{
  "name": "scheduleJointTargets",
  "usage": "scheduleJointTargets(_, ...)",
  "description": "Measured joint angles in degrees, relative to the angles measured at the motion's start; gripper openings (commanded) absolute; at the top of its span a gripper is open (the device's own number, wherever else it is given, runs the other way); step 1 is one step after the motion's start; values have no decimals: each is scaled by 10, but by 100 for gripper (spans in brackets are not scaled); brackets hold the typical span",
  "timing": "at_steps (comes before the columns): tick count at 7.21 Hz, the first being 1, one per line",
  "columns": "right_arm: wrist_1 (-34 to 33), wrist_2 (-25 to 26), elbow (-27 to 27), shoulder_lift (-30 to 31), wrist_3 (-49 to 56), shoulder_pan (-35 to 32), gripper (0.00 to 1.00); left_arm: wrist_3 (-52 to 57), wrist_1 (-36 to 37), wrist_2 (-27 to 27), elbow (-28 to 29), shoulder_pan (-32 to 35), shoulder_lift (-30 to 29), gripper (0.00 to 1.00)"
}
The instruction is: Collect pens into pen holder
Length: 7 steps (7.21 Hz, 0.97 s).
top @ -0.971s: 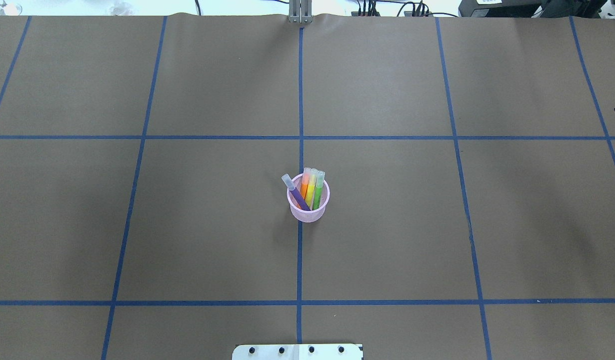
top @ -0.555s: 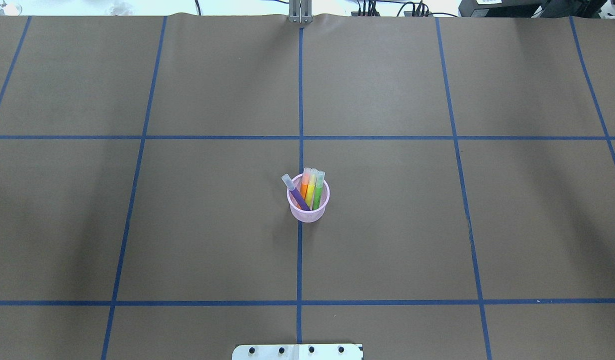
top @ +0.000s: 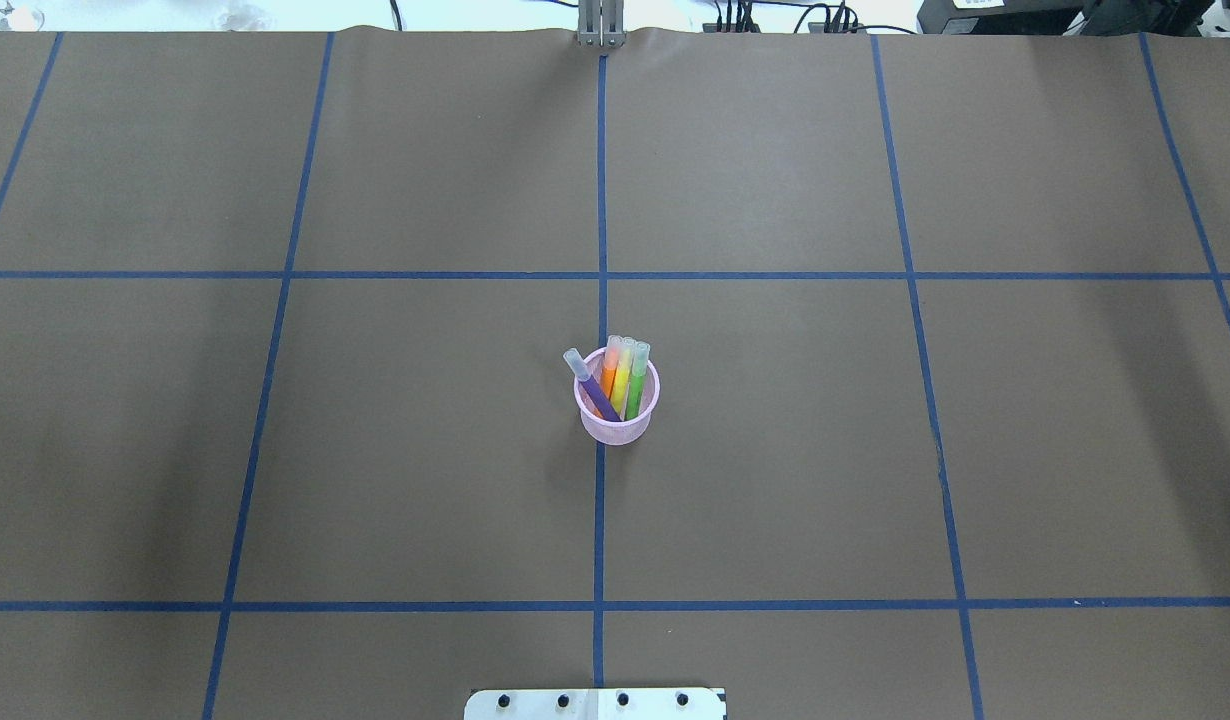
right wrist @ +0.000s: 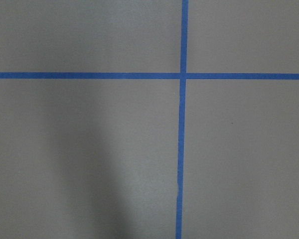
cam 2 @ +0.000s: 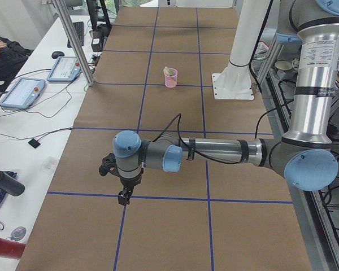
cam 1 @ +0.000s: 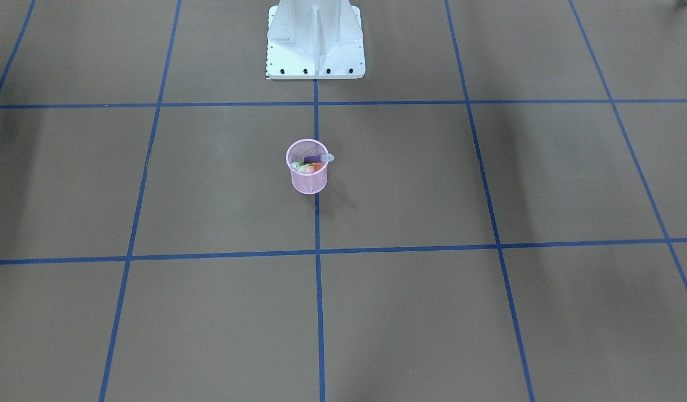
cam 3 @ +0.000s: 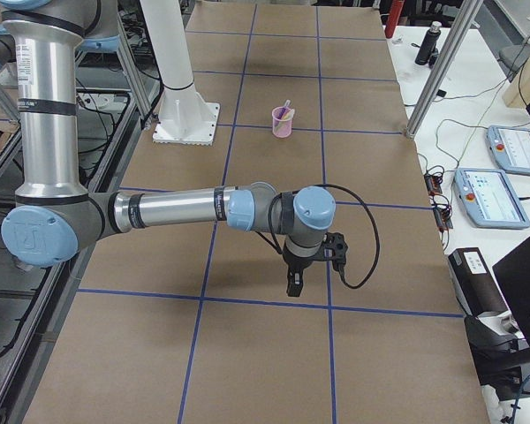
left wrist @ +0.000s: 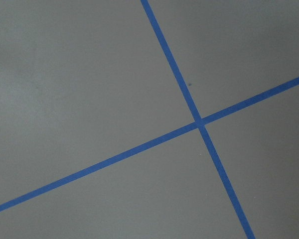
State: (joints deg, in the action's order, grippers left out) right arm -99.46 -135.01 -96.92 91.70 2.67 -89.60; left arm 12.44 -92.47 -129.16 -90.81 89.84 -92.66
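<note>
Standing in pen holder (top: 615, 430) on worktop (top: 375, 450): all four pens (top: 622, 375). Hanging well away: left end effector (cam 2: 124, 197), right end effector (cam 3: 293, 285); cannot tell whether clenched or released.

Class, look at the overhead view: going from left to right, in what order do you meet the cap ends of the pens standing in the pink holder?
purple pen → orange pen → yellow pen → green pen, all inside the pen holder.
</note>
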Motion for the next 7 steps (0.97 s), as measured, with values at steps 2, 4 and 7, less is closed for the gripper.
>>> scheduleJointTargets(2,22,-21,18,1,11,-21,100,-8,49,-1,-32,3,5,100)
scheduleJointTargets(4,27,-21,8,9,14,-33,100,-16,57,-3,-35,4,7,100)
scheduleJointTargets(7,29,-21,0,18,14,-36,100,-18,51,-8,-42,5,19,100)
